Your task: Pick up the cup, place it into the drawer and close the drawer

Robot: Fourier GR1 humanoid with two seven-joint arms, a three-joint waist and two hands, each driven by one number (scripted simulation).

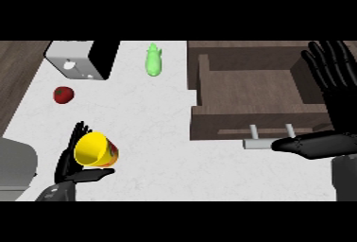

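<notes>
White bench [160,142], wide bare stretch mid-view between cup and drawer. Wooden drawer [251,94] pulled open at right, inside bare, bar handle [268,142] at its near front edge. Right hand [333,71] at drawer's right side, fingers straight and spread, thumb across beside the handle. Left hand [73,160] lower left, open around tilted yellow cup [94,150]. White box [78,59], green vegetable [153,60] along far edge; red fruit [63,94] left.
</notes>
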